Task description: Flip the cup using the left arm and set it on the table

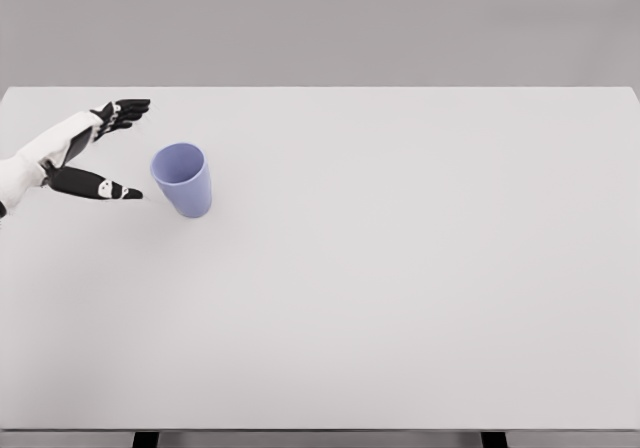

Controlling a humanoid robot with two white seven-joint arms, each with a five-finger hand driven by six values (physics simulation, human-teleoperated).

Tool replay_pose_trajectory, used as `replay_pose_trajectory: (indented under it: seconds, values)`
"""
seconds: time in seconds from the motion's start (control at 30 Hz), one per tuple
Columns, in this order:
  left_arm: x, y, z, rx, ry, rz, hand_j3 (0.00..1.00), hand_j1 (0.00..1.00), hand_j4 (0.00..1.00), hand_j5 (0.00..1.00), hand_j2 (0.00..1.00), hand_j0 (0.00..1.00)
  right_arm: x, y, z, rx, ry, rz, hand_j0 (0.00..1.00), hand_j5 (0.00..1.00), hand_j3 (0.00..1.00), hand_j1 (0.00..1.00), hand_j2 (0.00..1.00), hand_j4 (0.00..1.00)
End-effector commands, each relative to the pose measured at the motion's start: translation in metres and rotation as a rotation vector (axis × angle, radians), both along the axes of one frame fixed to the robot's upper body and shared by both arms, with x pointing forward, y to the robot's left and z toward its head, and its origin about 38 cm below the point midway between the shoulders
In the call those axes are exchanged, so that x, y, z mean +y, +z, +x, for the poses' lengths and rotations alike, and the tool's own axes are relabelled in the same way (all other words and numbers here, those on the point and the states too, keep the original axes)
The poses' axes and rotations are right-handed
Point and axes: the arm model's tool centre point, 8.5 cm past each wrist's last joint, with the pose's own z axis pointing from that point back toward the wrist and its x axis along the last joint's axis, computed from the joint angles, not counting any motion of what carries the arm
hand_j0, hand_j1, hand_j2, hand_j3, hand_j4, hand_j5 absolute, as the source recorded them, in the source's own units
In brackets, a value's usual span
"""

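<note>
Just beside the upright cup (182,179), left hand (98,150) fingers (125,113) spread, holding nothing.

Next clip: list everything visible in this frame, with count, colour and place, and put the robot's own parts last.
cup: one, light purple-blue, on the table's left part, standing with its open mouth up and tilted toward the camera, just right of the hand.
table: one, white, fills most of the view; dark legs show at the bottom edge.
wall: one, grey, behind the table.
left hand: one, black fingers on a white arm, entering from the left edge, fingers spread open around empty space, apart from the cup.
right arm: not in view.
</note>
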Motion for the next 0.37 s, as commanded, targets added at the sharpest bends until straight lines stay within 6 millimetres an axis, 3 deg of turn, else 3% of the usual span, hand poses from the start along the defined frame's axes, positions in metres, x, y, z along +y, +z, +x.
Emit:
replay_pose_trajectory:
  seconds: [0.0,0.03,0.13,0.27,0.33]
  values:
    - [0.002,0.042,-0.013,-0.123,-0.088,-0.026,1.0,1.0,1.0,1.0,1.0,1.0,0.0,0.0,0.0,-0.001,0.001,0.0,1.0,1.0,1.0,1.0,1.0,1.0]
    - [-0.006,0.061,-0.023,-0.208,-0.193,-0.068,1.0,1.0,1.0,1.0,1.0,1.0,0.0,0.0,0.0,-0.001,0.001,0.0,1.0,1.0,1.0,1.0,1.0,1.0]
    - [-0.028,0.068,-0.053,-0.202,-0.555,-0.026,1.0,1.0,1.0,1.0,1.0,1.0,0.0,0.0,0.0,-0.001,0.001,0.0,1.0,1.0,1.0,1.0,1.0,1.0]
    - [-0.03,0.051,-0.068,-0.109,-0.653,0.035,1.0,1.0,1.0,1.0,1.0,1.0,0.0,0.0,0.0,-0.001,0.001,0.0,1.0,1.0,1.0,1.0,1.0,1.0]
    - [-0.029,0.054,-0.067,-0.119,-0.651,0.04,1.0,1.0,1.0,1.0,1.0,1.0,0.0,0.0,0.0,-0.001,0.001,0.0,1.0,1.0,1.0,1.0,1.0,1.0]
